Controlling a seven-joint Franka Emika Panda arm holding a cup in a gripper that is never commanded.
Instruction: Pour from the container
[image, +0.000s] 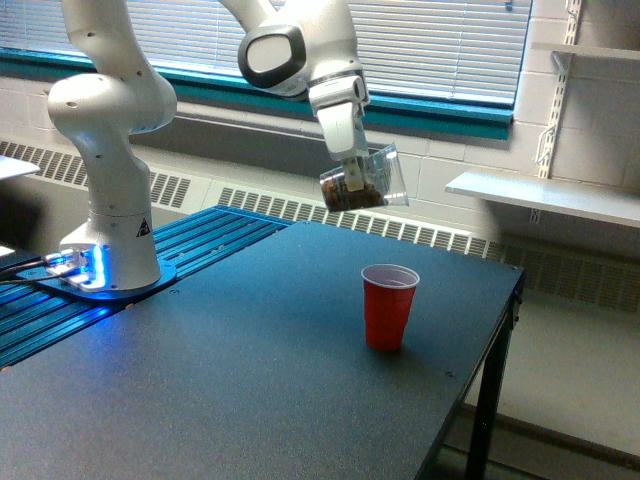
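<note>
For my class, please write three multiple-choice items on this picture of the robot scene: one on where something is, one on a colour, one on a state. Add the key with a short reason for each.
1. Where is the red cup?
A. on the dark table
B. on the wall shelf
C. held by the gripper

2. What colour are the contents of the clear container?
A. green
B. brown
C. white

3. How is the container held?
A. standing on the table
B. upside down in the cup
C. tilted, in the air, in the gripper

Key: 1 A, the cup stands upright on the tabletop. 2 B, brown bits show through the plastic. 3 C, the fingers grip it above the table, mouth toward the exterior view's right.
</note>
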